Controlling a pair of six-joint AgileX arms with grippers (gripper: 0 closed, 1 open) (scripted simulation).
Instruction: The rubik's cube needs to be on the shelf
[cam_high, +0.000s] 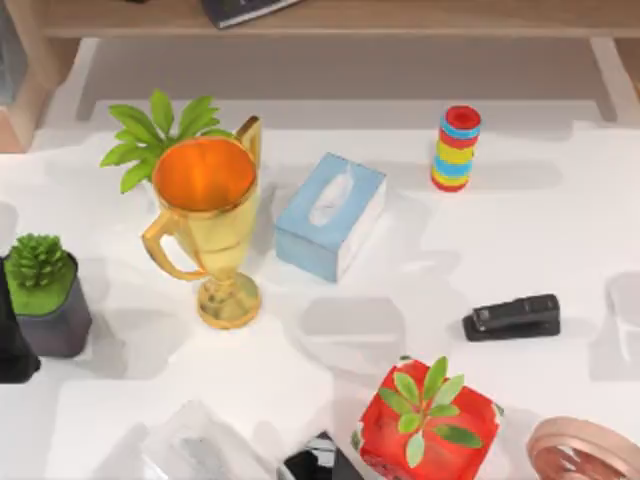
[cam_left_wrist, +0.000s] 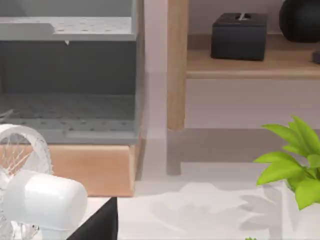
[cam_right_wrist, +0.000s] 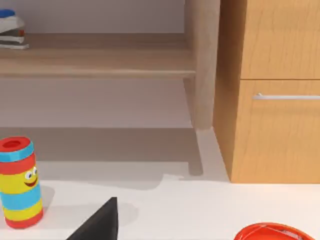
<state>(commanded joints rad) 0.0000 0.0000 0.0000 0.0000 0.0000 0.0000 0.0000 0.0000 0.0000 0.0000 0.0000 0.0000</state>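
The rubik's cube is partly in view at the bottom edge of the top view, left of the red box. The shelf (cam_high: 400, 18) is a light-brown board along the table's far edge, with a wooden upright (cam_high: 30, 85) at its left. The same shelf (cam_left_wrist: 250, 67) shows ahead in the left wrist view and, as the shelf (cam_right_wrist: 100, 62), in the right wrist view. A dark wedge of my left gripper (cam_left_wrist: 97, 225) sits at the edge of the left wrist view. A like wedge of my right gripper (cam_right_wrist: 97, 222) shows in the right wrist view, beside the striped ring stack (cam_right_wrist: 17, 182).
On the white table stand a gold trophy (cam_high: 205, 220), a blue tissue box (cam_high: 330, 215), the ring stack (cam_high: 456, 148), a black stapler (cam_high: 512, 317), a red box with leaves (cam_high: 425, 425) and a potted succulent (cam_high: 45, 295). A white fan (cam_left_wrist: 30, 195) is near my left arm.
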